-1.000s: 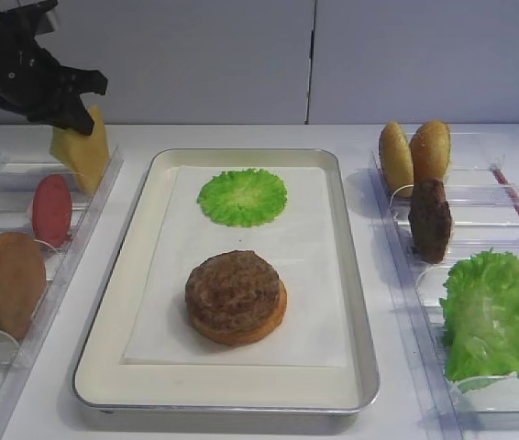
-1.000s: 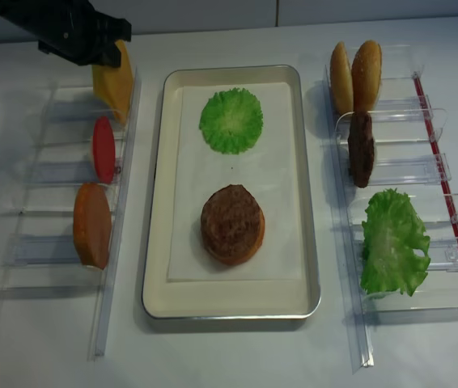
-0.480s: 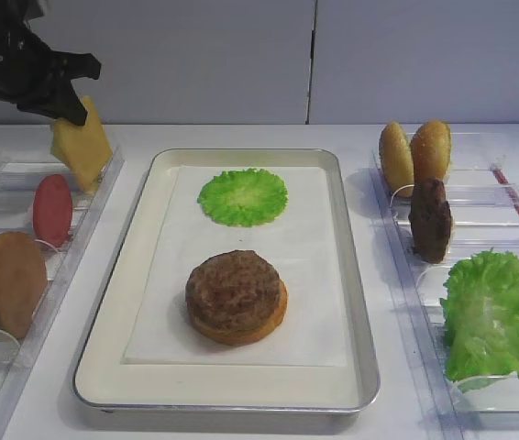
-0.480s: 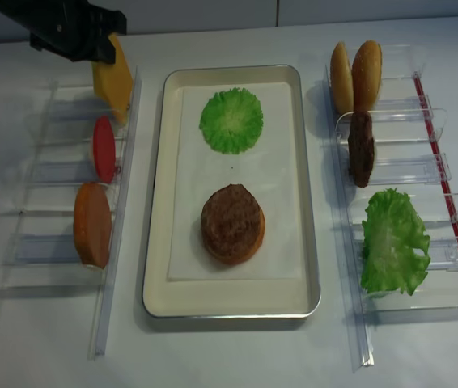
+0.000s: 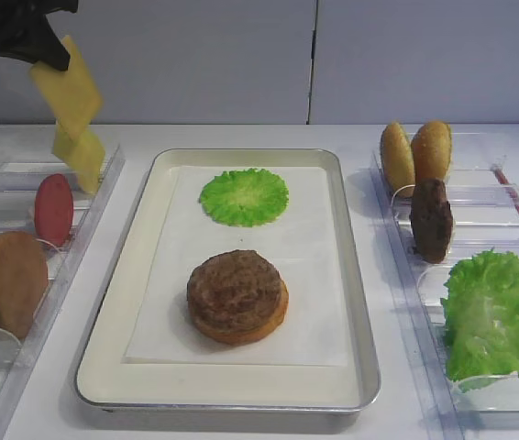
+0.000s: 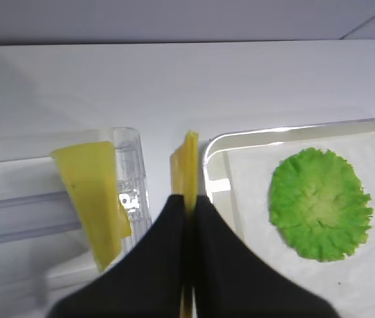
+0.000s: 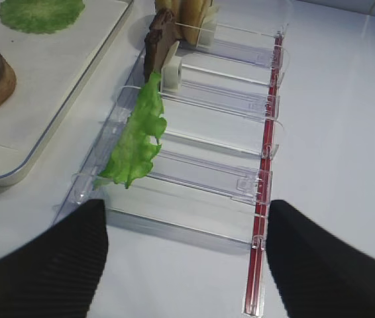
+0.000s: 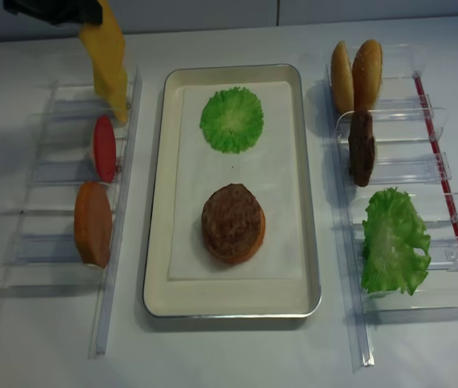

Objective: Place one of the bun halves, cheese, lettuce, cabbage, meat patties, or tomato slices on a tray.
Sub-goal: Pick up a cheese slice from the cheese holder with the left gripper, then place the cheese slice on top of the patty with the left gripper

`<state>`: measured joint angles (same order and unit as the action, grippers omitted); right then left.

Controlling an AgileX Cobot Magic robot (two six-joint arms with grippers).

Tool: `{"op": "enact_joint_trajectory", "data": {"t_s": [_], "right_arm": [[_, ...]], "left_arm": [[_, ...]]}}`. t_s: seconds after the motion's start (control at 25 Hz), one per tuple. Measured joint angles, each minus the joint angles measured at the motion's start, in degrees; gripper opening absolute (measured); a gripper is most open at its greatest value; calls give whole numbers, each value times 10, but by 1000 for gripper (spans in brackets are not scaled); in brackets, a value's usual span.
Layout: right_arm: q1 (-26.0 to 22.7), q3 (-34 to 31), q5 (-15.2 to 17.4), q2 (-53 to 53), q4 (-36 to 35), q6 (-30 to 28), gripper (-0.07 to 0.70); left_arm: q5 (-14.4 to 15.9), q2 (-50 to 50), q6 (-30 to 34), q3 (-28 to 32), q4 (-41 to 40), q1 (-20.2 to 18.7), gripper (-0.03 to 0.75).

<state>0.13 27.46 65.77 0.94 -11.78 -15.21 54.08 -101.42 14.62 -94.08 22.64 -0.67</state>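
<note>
White table, grey wall behind, and the silver tray sits dead centre, already carrying a patty on a bun with a round lettuce leaf at twelve o'clock. Up at ten o'clock the left gripper is clamped on a cheese slice, lifted clear of its bin. Next, I reckon, swing it toward four o'clock over the patty. The right gripper waits, fingers apart, holding nothing.

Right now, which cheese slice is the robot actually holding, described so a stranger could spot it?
Start at the silver tray, then look past its far left corner, above the clear bins. The left gripper is shut on the cheese, a slice hanging in the air. Another yellow slice stands in the bin below it.
</note>
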Motion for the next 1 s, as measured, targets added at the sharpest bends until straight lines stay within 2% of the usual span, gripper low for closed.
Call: {"op": "enact_joint_trajectory", "data": {"t_s": [0.12, 0.24, 0.4, 0.56, 0.72, 0.88, 1.0], "right_arm": [[0, 0, 0, 0, 0, 0, 515], [0, 0, 0, 0, 0, 0, 515], [0, 0, 0, 0, 0, 0, 515], [0, 0, 0, 0, 0, 0, 516], [0, 0, 0, 0, 0, 0, 515], [0, 0, 0, 0, 0, 0, 516], [0, 0, 0, 0, 0, 0, 515]], "left_arm": [[-21, 47, -11, 51, 0, -12, 0], [-66, 110, -23, 146, 11, -28, 0], [-118, 195, -10, 270, 120, -40, 0], [-129, 246, 47, 345, 260, -57, 0], [-134, 255, 86, 409, 364, -96, 0], [-182, 255, 175, 478, 504, -147, 0], [-205, 255, 320, 525, 689, -183, 0]]}}
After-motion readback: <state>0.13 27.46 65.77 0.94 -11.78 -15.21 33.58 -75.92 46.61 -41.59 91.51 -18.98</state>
